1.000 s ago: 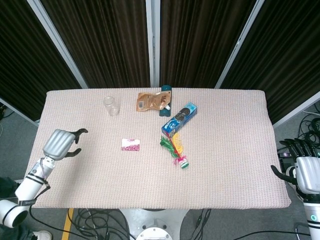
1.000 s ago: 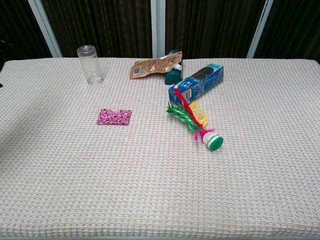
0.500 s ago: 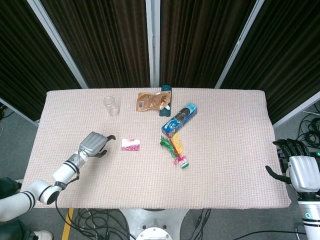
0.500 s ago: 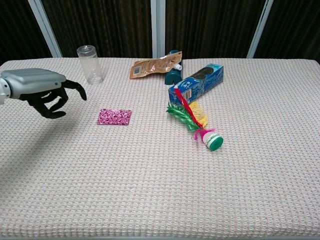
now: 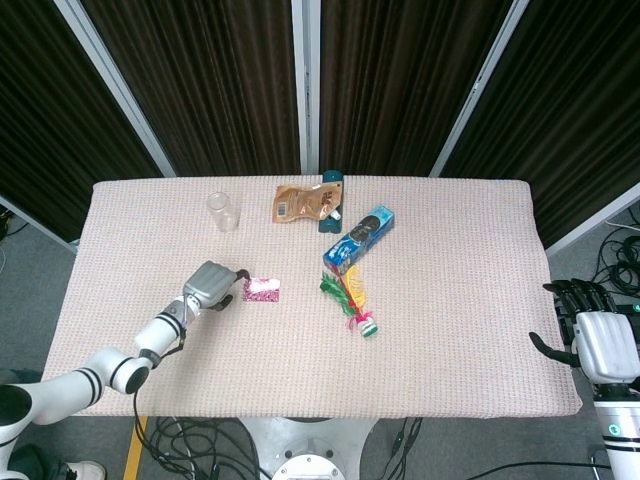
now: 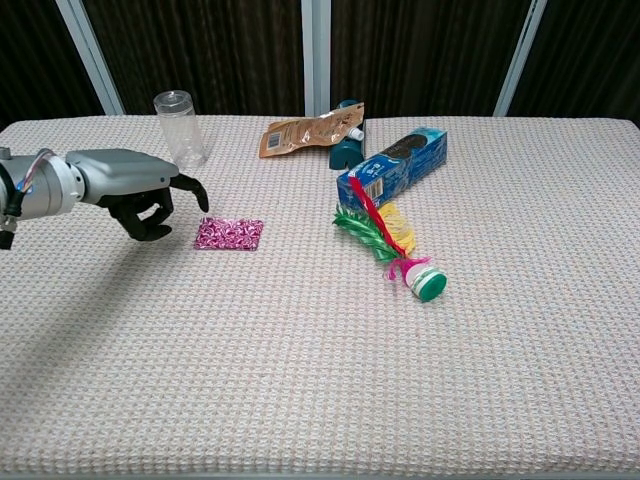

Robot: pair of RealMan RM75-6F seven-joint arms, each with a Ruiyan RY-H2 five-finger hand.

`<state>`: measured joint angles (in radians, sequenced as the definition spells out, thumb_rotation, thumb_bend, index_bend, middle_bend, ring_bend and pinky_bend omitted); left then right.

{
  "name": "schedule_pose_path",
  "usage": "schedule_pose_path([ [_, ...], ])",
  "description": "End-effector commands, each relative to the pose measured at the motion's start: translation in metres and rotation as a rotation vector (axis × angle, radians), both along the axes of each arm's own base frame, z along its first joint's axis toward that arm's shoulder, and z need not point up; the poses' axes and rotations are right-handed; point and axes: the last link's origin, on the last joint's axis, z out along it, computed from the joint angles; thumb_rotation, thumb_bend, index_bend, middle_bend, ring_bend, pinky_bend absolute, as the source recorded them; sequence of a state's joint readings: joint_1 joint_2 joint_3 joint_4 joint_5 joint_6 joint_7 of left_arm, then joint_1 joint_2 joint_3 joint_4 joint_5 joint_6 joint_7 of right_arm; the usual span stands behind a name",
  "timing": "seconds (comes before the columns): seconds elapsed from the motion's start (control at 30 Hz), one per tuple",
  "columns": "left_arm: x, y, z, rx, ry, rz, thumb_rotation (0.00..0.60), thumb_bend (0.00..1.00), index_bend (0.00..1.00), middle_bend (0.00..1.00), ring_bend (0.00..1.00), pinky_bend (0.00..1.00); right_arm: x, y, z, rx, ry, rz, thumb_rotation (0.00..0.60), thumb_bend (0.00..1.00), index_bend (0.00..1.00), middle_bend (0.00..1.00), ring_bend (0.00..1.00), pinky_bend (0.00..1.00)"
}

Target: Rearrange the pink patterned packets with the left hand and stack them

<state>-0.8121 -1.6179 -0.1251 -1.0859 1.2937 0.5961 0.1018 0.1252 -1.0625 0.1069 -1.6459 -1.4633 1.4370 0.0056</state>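
Note:
A pink patterned packet (image 6: pixel 229 233) lies flat on the woven tablecloth, left of centre; in the head view the packet (image 5: pixel 263 289) shows a white upper strip. My left hand (image 6: pixel 140 195) hovers just left of it, fingers curled downward and apart, holding nothing. In the head view the left hand (image 5: pixel 213 286) has its fingertips right at the packet's left edge. My right hand (image 5: pixel 600 340) hangs off the table's right edge, fingers spread and empty.
A clear plastic cup (image 6: pixel 180 129) stands at the back left. A brown pouch (image 6: pixel 310 131), a teal bottle (image 6: pixel 345 150) and a blue biscuit box (image 6: pixel 393 169) lie at the back centre. A feathered shuttlecock (image 6: pixel 395 248) lies beside the box.
My left hand has swept in from the table's left edge toward the right, arriving next to the pink packet. The packet and the right hand have stayed put.

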Motion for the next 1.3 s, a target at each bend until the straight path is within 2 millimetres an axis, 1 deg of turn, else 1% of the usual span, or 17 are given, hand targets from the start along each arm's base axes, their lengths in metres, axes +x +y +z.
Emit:
schedule_pose_path([
  [0.03, 0.007, 0.001, -0.004, -0.008, -0.001, -0.008, 0.6, 0.53, 0.29, 0.85, 0.84, 0.94, -0.001, 0.0, 0.0, -0.001, 0.0, -0.002, 0.489, 0.13, 0.24, 0.2, 0.14, 0.14],
  [0.13, 0.012, 0.002, -0.01, -0.018, 0.016, -0.018, 0.6, 0.54, 0.29, 0.85, 0.84, 0.94, -0.002, 0.001, 0.001, -0.001, -0.003, -0.007, 0.484, 0.13, 0.24, 0.2, 0.14, 0.14],
  [0.27, 0.013, 0.006, -0.016, -0.035, 0.044, -0.001, 0.6, 0.55, 0.29, 0.85, 0.84, 0.94, -0.004, 0.001, 0.002, -0.003, -0.007, -0.012, 0.484, 0.13, 0.24, 0.2, 0.14, 0.14],
  [0.53, 0.019, 0.002, -0.019, -0.055, 0.087, -0.026, 0.6, 0.54, 0.29, 0.85, 0.84, 0.94, -0.007, 0.002, 0.002, -0.002, -0.014, -0.02, 0.483, 0.13, 0.24, 0.2, 0.14, 0.14],
  [0.83, 0.029, -0.015, -0.015, -0.093, 0.116, -0.07, 0.6, 0.55, 0.29, 0.85, 0.84, 0.94, -0.008, 0.003, 0.002, 0.001, -0.017, -0.021, 0.486, 0.12, 0.24, 0.2, 0.14, 0.14],
  [0.93, 0.031, -0.024, -0.014, -0.125, 0.137, -0.075, 0.6, 0.55, 0.29, 0.85, 0.84, 0.94, -0.008, 0.004, 0.002, -0.001, -0.017, -0.022, 0.479, 0.12, 0.24, 0.2, 0.14, 0.14],
  [1.1, 0.035, -0.037, -0.012, -0.161, 0.16, -0.087, 0.6, 0.55, 0.29, 0.85, 0.84, 0.94, -0.008, 0.005, 0.004, -0.008, -0.019, -0.022, 0.489, 0.13, 0.24, 0.2, 0.14, 0.14],
  [1.17, 0.039, -0.044, -0.009, -0.178, 0.159, -0.095, 0.6, 0.55, 0.29, 0.85, 0.84, 0.94, -0.008, 0.006, 0.005, -0.01, -0.018, -0.021, 0.485, 0.13, 0.24, 0.2, 0.14, 0.14],
  [1.3, 0.048, -0.048, -0.002, -0.132, 0.135, -0.125, 0.6, 0.55, 0.29, 0.85, 0.84, 0.94, -0.009, 0.007, 0.005, -0.013, -0.018, -0.024, 0.485, 0.12, 0.23, 0.2, 0.14, 0.14],
])
